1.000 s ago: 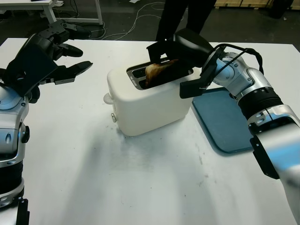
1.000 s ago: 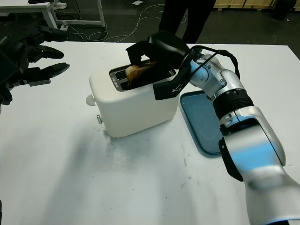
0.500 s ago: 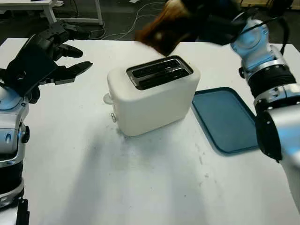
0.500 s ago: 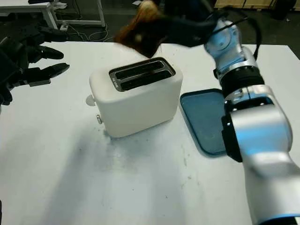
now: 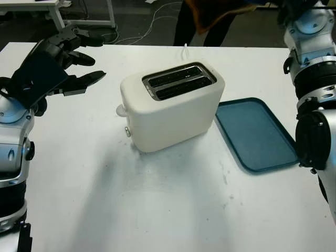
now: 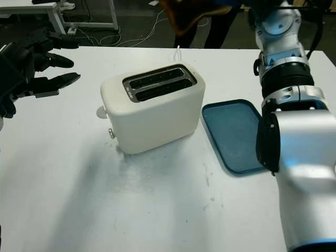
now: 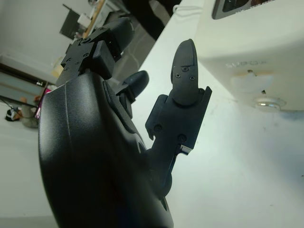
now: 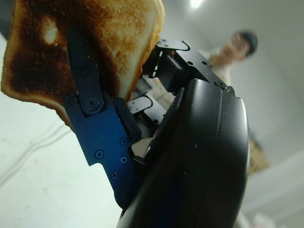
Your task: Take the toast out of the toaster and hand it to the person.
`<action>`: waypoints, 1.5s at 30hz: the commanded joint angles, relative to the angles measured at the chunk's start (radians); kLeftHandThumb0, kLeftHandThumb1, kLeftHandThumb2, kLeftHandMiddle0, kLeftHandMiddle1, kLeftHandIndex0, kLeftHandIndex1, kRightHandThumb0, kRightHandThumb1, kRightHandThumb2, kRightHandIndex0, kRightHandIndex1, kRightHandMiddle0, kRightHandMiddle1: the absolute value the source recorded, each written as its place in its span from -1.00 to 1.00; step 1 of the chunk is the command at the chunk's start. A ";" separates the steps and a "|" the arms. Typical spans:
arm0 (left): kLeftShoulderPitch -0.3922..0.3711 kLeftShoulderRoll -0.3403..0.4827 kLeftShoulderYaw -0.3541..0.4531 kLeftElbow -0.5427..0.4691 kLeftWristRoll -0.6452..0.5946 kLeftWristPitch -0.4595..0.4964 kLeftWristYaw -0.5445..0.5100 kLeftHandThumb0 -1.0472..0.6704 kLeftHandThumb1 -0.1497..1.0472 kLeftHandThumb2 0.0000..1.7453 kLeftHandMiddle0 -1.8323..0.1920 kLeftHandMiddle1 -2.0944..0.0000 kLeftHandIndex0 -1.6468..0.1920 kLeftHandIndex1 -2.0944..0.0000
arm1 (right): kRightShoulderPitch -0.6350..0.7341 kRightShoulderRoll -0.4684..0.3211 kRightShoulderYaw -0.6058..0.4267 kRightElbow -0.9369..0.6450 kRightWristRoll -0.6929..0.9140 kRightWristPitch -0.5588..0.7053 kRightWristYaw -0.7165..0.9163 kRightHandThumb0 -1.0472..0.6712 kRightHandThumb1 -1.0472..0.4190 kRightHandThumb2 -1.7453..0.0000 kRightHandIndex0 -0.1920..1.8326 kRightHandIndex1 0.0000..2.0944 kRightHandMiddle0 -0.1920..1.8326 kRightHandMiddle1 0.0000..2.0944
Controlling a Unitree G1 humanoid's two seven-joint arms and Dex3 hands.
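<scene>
The white toaster point(image 5: 173, 107) stands mid-table, and both of its top slots look dark with no bread showing. A browned slice of toast point(image 8: 90, 38) is lifted high over the table's far edge, with my right hand point(image 8: 123, 61) shut on it, one finger point(image 8: 83, 71) pressed across its face. The toast point(image 5: 210, 13) hangs in front of a person's dark legs point(image 5: 184, 26) behind the table. In the right wrist view the person point(image 8: 237, 47) is blurred beyond the hand. My left hand point(image 5: 86, 58) is open above the table's left side, apart from the toaster point(image 7: 256, 42).
A dark blue tray point(image 5: 257, 134) lies flat to the right of the toaster. My right arm point(image 5: 312, 58) rises along the right edge. A white cord point(image 5: 185, 51) runs off behind the toaster. White desks and floor cables lie beyond the table.
My right hand pulled the toast up out of the toaster slot and carried it high toward the person at the far edge. The left hand stayed put.
</scene>
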 commanded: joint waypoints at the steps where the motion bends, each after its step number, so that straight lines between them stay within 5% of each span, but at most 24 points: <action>1: 0.005 0.005 0.009 -0.002 -0.001 0.003 -0.002 -0.13 0.61 -0.65 0.74 -0.06 0.59 0.27 | -0.004 -0.016 -0.041 0.013 0.044 0.024 -0.032 -0.28 -0.83 0.63 0.19 0.67 -0.03 0.67; 9: 0.007 0.015 -0.001 0.006 0.012 -0.022 -0.006 -0.16 0.61 -0.68 0.71 -0.06 0.56 0.27 | 0.080 -0.023 -0.090 0.063 0.059 0.057 -0.131 -0.16 -0.83 0.58 0.19 0.67 -0.06 0.67; 27: 0.007 0.008 0.007 0.007 0.001 -0.010 -0.005 -0.19 0.62 -0.67 0.74 -0.09 0.58 0.24 | 0.176 0.029 -0.106 0.084 0.067 0.139 -0.247 0.09 -0.83 0.52 -0.05 0.67 -0.49 0.67; 31: 0.004 -0.005 0.015 0.008 -0.015 0.003 -0.002 -0.20 0.61 -0.68 0.76 -0.09 0.60 0.25 | 0.178 0.032 -0.099 0.090 0.060 0.170 -0.280 0.06 -0.83 0.53 -0.15 0.67 -0.70 0.67; 45: 0.003 -0.018 0.019 0.006 -0.016 0.009 0.005 -0.19 0.60 -0.67 0.78 -0.13 0.63 0.22 | 0.220 0.091 -0.149 0.104 0.112 0.198 -0.291 0.09 -0.83 0.53 -0.09 0.67 -0.51 0.67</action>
